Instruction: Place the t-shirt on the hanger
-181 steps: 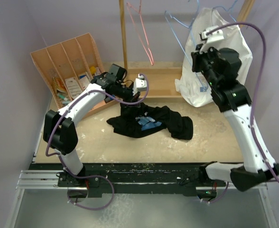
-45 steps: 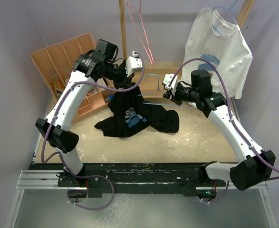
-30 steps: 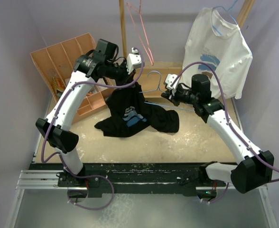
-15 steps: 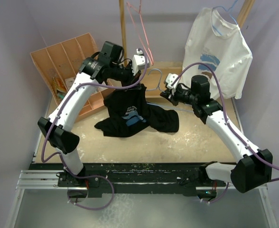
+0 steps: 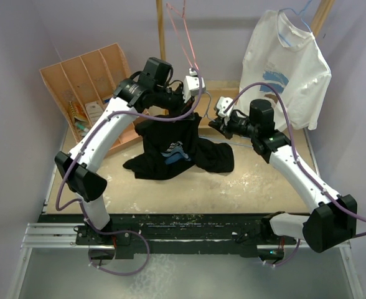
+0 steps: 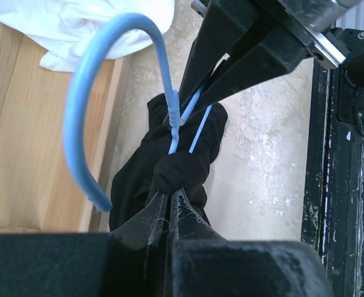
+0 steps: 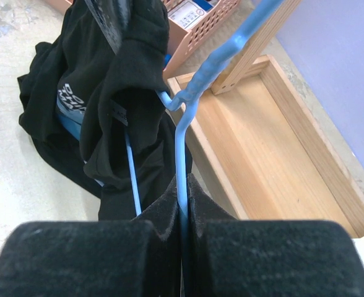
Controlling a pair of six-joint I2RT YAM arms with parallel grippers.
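Status: threading under way, not done.

- Left gripper (image 6: 169,201): jaws pinched shut on a bunched fold of the t-shirt (image 5: 170,149), lifted to the hanger's neck.
- Right gripper (image 7: 181,189): jaws closed on the hanger (image 6: 74,105) wire just below the twist.
- Hanger wires run into the cloth. Whether a shoulder is inside the collar cannot be told.
- The shirt's lower body and one sleeve lie on the table (image 5: 258,180), at 6 o'clock from the grippers.

Left to do, by my reading: seat both hanger shoulders and free the hem.

Clearance:
- wooden tray (image 7: 262,142) rim close at 12 o'clock
- pink-red hanger (image 5: 186,43) just beyond
- white t-shirt (image 5: 286,62) at 2 o'clock
- organiser (image 5: 77,81) at 10 o'clock
- open room at 5 to 6 o'clock
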